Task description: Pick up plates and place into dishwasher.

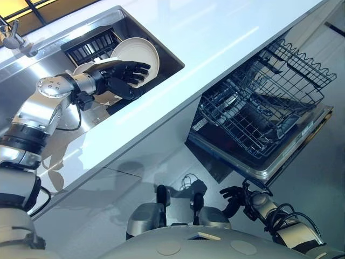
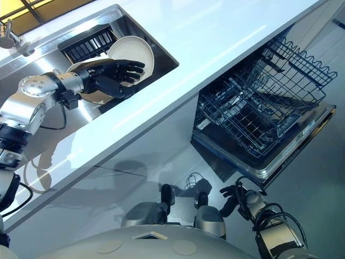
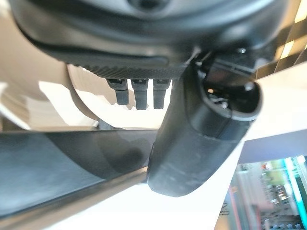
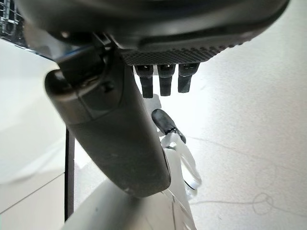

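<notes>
A cream plate (image 1: pixel 141 51) leans upright in the steel sink (image 1: pixel 161 46), with another cream plate (image 1: pixel 82 68) lying behind and under it. My left hand (image 1: pixel 116 75) reaches into the sink, open: its fingers spread across the upright plate's face and its thumb hangs below the rim. The left wrist view shows the thumb (image 3: pixel 201 129) and the plate's pale surface (image 3: pixel 57 96) just past the fingers. The dishwasher's wire rack (image 1: pixel 264 102) stands pulled out over the lowered door (image 1: pixel 280 164). My right hand (image 1: pixel 235 198) hangs low by the door's near corner, relaxed and holding nothing.
A dark slotted rack (image 1: pixel 89 46) sits at the back of the sink. The faucet (image 1: pixel 11 35) stands at the far left corner. The white counter (image 1: pixel 215 48) runs between the sink and the dishwasher. Pale floor (image 4: pixel 249 120) lies under the right hand.
</notes>
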